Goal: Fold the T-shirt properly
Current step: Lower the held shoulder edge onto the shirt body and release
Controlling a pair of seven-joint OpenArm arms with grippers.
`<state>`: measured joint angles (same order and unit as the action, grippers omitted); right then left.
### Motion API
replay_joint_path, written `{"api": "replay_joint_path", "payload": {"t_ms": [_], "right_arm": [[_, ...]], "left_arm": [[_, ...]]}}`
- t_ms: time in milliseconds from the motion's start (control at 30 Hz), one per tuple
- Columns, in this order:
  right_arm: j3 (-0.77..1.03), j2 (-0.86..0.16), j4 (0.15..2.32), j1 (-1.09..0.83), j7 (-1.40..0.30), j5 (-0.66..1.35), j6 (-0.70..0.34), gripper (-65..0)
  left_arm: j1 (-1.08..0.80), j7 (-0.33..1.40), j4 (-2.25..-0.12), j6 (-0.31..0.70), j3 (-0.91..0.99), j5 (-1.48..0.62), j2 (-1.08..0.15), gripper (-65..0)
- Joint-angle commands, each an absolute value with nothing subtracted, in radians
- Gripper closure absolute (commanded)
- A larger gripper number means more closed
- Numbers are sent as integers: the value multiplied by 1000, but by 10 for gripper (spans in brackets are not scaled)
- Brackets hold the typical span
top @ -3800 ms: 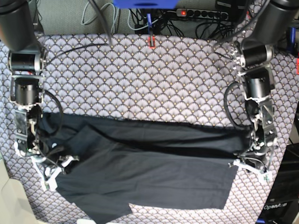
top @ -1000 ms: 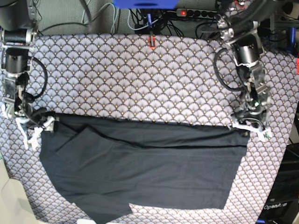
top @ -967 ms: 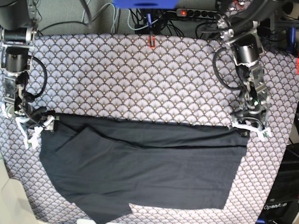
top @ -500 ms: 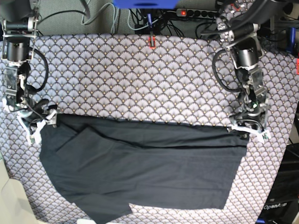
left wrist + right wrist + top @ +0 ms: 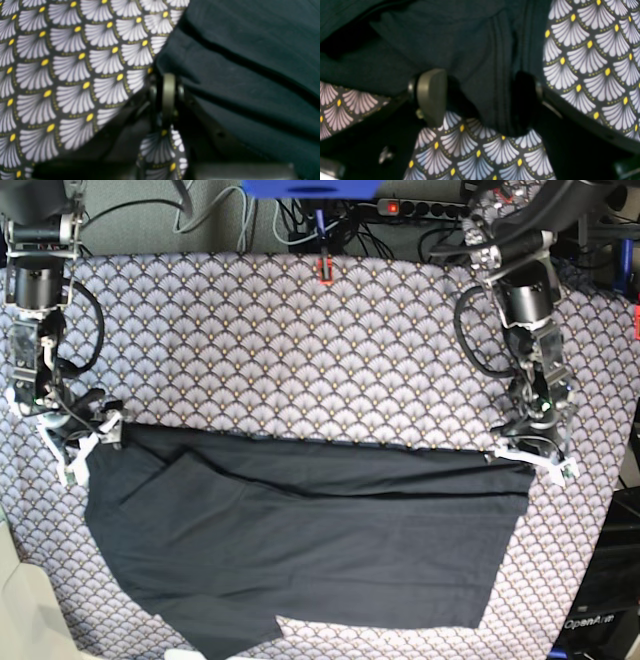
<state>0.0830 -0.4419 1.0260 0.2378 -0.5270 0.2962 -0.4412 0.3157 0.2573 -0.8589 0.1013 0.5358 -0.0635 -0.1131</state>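
Observation:
The black T-shirt (image 5: 300, 550) lies spread across the near half of the table, with a lengthwise fold along its far edge. My left gripper (image 5: 530, 458) is at the shirt's far right corner. In the left wrist view its fingers (image 5: 168, 95) are pressed together at the edge of the shirt (image 5: 250, 62). My right gripper (image 5: 85, 445) is at the shirt's far left corner. In the right wrist view its fingers (image 5: 431, 95) stand wide apart, with a hemmed flap of the shirt (image 5: 470, 50) between them.
The scallop-patterned tablecloth (image 5: 300, 350) covers the table. A power strip (image 5: 430, 208) and cables lie behind the far edge, with a small red item (image 5: 325, 272) at the far middle. A black box (image 5: 600, 620) stands at the lower right.
Since 3.8 s ago both grippers have carried the shirt's upper layer away from the near side, so the fold now lies at the far edge. In the last second they only shifted slightly.

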Motion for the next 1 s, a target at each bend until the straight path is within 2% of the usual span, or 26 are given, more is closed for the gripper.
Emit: {"api": "replay_joint_path", "payload": {"t_ms": [0, 267, 367, 533, 967], "right_arm": [[114, -464, 1046, 259, -509, 306, -444, -436], [229, -470, 1056, 239, -519, 306, -473, -439], [248, -472, 1147, 189, -536, 308, -535, -440], [272, -444, 1257, 142, -565, 308, -536, -440], [277, -446, 1179, 163, -552, 305, -535, -440]], "left_arm": [[335, 265, -871, 101, 536, -65, -117, 0], [335, 265, -872, 101, 535, -65, -120, 0], [335, 265, -872, 101, 532, -65, -120, 0], [335, 265, -872, 102, 532, -64, -120, 0], [329, 265, -872, 102, 530, -64, -124, 0]]}}
